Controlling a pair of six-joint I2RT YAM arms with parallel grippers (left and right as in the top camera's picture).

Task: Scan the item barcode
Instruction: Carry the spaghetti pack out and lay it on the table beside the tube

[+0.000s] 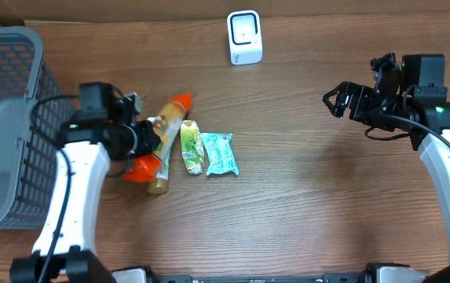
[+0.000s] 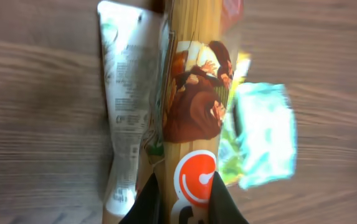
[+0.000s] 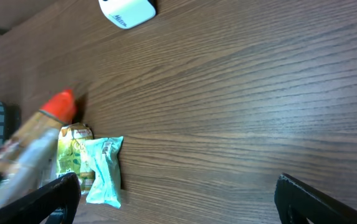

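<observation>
Left gripper [image 2: 184,202] pinches spaghetti pack [image 2: 190,74]; right gripper [image 1: 342,100] spread wide, empty.
Keep pinch firm, lift level, turn barcode side toward scanner [image 1: 245,37].

Basket [image 1: 9,75] crowds left pincer [image 1: 152,141] (rt free).

Wooden worktop [image 1: 311,196] carries: grey basket [image 1: 20,63] at left, white scanner [image 1: 245,37] at rear, green packet [image 1: 192,148] and teal packet [image 1: 221,153] side by side near centre.
</observation>
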